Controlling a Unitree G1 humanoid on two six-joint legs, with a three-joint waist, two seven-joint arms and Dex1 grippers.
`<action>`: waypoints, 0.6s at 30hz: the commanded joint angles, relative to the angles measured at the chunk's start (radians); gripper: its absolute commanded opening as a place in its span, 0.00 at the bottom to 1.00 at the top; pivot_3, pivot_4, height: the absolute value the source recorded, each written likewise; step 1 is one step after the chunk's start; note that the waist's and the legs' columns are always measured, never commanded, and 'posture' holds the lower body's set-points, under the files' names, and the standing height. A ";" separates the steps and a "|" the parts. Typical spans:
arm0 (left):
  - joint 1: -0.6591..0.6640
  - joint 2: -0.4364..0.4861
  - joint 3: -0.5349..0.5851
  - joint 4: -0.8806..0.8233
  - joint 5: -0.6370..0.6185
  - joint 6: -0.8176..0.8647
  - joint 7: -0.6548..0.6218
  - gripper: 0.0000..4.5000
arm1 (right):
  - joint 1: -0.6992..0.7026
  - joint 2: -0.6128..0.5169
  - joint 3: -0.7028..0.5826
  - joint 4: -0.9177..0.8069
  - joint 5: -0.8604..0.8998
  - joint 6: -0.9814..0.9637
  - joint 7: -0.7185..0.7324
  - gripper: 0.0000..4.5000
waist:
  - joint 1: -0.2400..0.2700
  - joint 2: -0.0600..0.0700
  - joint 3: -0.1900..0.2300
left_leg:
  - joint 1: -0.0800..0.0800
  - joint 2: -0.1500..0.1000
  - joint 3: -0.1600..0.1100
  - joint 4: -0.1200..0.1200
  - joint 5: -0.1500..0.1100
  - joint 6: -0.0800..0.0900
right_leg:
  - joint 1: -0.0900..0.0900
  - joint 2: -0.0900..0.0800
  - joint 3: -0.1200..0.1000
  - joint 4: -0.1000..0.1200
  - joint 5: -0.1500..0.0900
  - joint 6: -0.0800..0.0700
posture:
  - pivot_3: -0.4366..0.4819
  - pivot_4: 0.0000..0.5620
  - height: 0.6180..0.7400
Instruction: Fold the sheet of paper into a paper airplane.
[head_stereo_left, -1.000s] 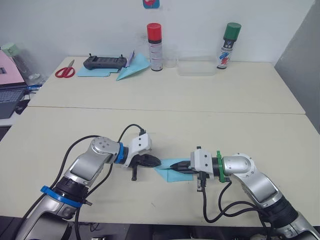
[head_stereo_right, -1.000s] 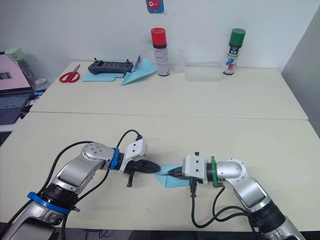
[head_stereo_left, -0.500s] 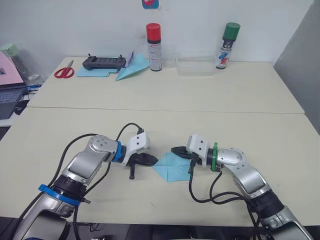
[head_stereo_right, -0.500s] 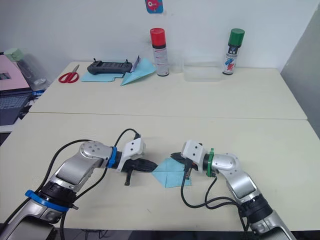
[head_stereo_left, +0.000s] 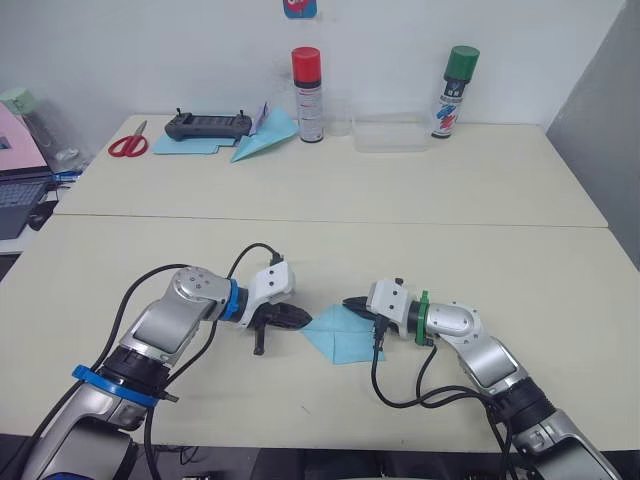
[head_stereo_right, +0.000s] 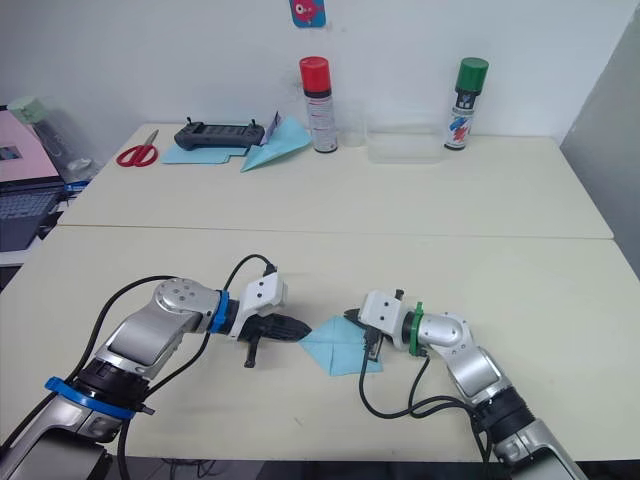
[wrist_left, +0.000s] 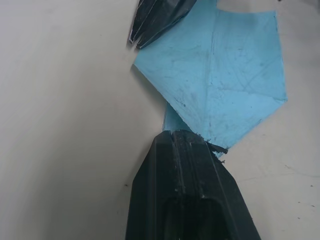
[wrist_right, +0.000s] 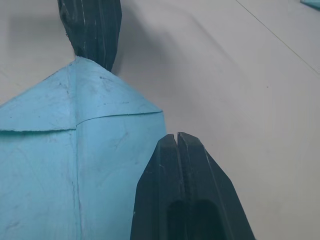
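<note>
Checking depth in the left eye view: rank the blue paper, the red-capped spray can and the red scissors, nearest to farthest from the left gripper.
1. Sheet of paper, at the left gripper.
2. Red-capped spray can, far table, centre.
3. Red scissors, far left corner.

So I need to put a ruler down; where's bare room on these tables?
The near table is bare to the right of the right gripper and beyond the paper. The far table's front is bare. Crowded: its back edge, from the scissors to the green-capped can.
</note>
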 joint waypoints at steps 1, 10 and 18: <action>-0.062 -0.001 0.061 -0.067 -0.040 0.058 0.009 0.00 | 0.008 0.007 0.019 0.032 -0.023 -0.013 0.001 0.01 | 0.000 0.000 0.000 | 0.000 0.000 0.000 0.000 0.000 0.000 | 0.000 0.000 0.000 0.000 0.000 0.000 | 0.48 0.27 1.00; -0.023 0.012 0.009 -0.228 -0.019 0.089 0.023 0.00 | 0.008 0.007 0.018 0.043 -0.030 -0.031 0.002 0.01 | -0.002 0.000 0.000 | 0.000 0.000 0.000 0.000 0.000 0.000 | 0.000 0.000 0.000 0.000 0.000 0.000 | 0.48 0.27 1.00; 0.048 -0.012 -0.064 -0.161 0.087 -0.010 0.065 0.00 | 0.019 -0.002 0.014 0.008 -0.026 -0.012 0.009 0.01 | 0.000 0.000 0.000 | 0.000 0.000 0.000 0.000 0.000 0.000 | 0.000 0.000 0.000 0.000 0.000 0.000 | 0.48 0.27 1.00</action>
